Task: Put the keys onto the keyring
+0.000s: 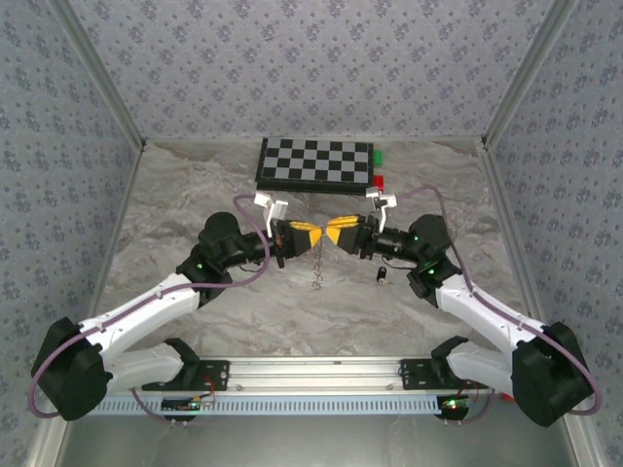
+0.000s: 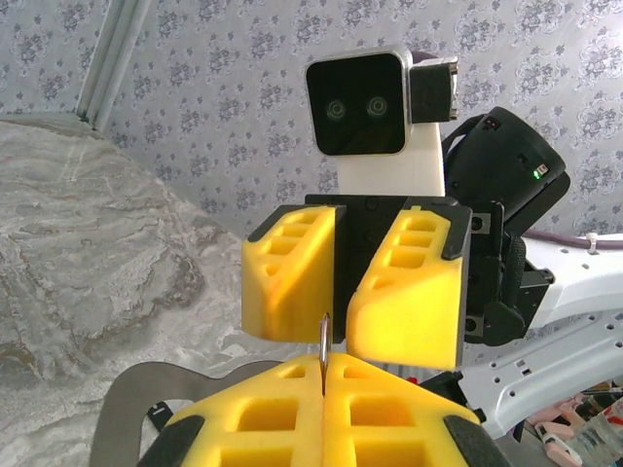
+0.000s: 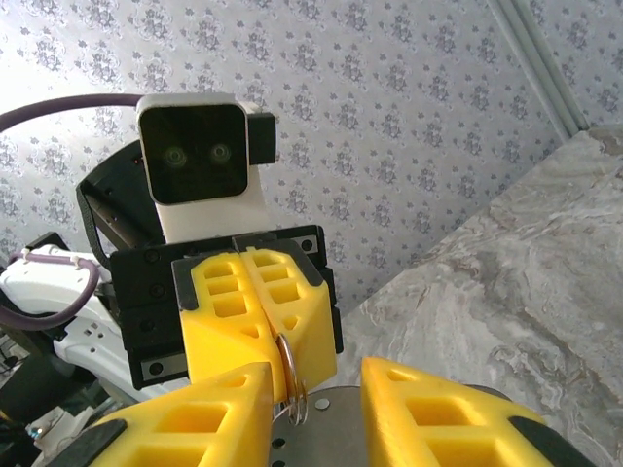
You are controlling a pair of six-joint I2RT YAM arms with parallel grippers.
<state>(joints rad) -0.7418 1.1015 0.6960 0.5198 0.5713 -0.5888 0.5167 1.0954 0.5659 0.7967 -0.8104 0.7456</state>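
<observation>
**Key and right arm.** Nearest the arm bases, the key (image 1: 382, 276) lies loose on the table (image 1: 195, 195), on the right arm's side. It is just nearer the bases than the right gripper (image 1: 337, 233) and off to its outer side. It is too small to read its long axis with confidence.

**Grippers.** At mid-table the two grippers meet tip to tip. The left gripper (image 1: 313, 235) is clamped on the keyring (image 1: 316, 265), which trails from the fingers toward the near edge. In the wrist views the thin rim stands edge-on between the closed pads. The right gripper faces it with its jaws apart and empty.

**Judgement.** The right arm is much the nearer to the key, so the pickup probably falls to it, reaching down and outward.

**Far side.** A chessboard (image 1: 316, 162) lies by the far wall, well apart from the grippers.
</observation>
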